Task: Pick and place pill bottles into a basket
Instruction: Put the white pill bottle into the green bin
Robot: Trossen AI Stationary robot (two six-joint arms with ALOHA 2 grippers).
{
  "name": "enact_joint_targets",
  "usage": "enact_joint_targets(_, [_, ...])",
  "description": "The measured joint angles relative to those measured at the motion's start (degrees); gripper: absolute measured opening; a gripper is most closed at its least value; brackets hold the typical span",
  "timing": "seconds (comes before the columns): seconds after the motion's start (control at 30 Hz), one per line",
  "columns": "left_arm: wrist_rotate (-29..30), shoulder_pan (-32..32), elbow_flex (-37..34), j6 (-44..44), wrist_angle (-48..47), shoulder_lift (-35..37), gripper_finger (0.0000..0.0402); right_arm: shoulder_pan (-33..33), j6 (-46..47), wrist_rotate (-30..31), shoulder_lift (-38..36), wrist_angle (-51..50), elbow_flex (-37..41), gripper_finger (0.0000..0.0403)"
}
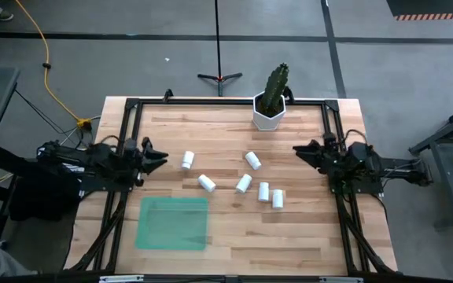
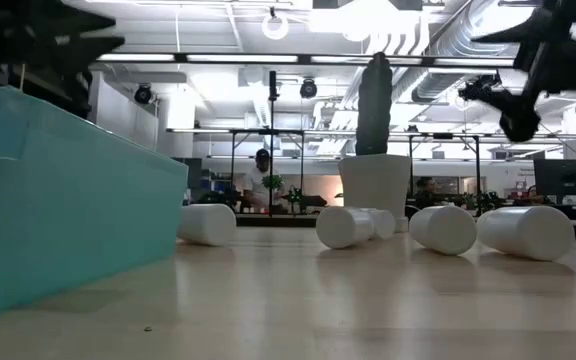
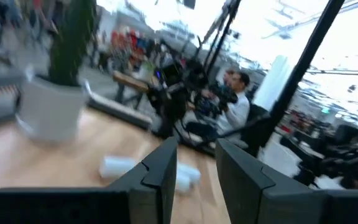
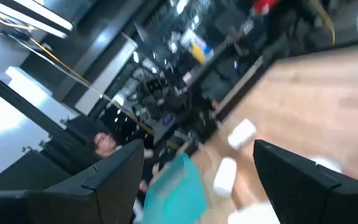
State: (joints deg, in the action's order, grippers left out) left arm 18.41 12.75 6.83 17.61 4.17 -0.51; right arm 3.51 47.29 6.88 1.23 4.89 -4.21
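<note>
- Wooden worktop (image 1: 234, 228) carries everything; the left pincer (image 1: 160, 157) hovers at its left edge, fingers partly open and empty, with the nearest pill bottle (image 1: 187, 161) just ahead of its tips.
- Green translucent basket (image 1: 172, 223) lies near that pincer, off to its side toward the front edge, and has no bottles in it.
- White pill bottles lie on their sides between the two pincers: a second (image 1: 206, 183), a third (image 1: 244, 184), a fourth (image 1: 252, 160), then a close pair (image 1: 270, 195).
- They look light, rigid and smooth, so likely to roll; a grip across the middle of the barrel, square to its length, seems safest.
- Right pincer (image 1: 302, 152) hovers at the right edge, fingers spread wide and empty, the fourth bottle nearest ahead of it.
</note>
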Motion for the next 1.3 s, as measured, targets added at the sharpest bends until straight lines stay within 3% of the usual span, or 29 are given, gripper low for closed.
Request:
enact_joint_targets(0.13, [2.5,0.0,5.7,-5.9,-3.2,0.0,0.0147,0.0,-7.4,4.1,2.7,-2.4,-7.0,0.0293])
enact_joint_targets(0.3, [4.8,0.0,16.3,-12.7,-10.6,-2.3,0.0147,0.0,-15.1,8.9,11.3,-13.1,-20.2,0.0293])
enact_joint_targets(0.5, [8.2,0.0,31.7,-16.7,-24.2,-10.7,0.0147,0.0,-20.9,10.9,28.5,-30.1,-39.8,0.0293])
enact_joint_targets(0.83, [12.0,0.0,53.5,-18.8,-44.0,-26.6,0.0147,0.0,-20.1,12.5,60.3,-61.8,-69.9,0.0293])
enact_joint_targets(1.07, [12.8,0.0,57.5,-18.9,-48.2,-29.7,0.0147,0.0,-17.0,10.5,78.0,-73.2,-84.5,0.0293])
enact_joint_targets(1.3, [12.8,0.0,57.5,-18.7,-48.9,-29.7,0.0147,0.0,-13.8,6.4,90.2,-76.2,-90.1,0.0293])
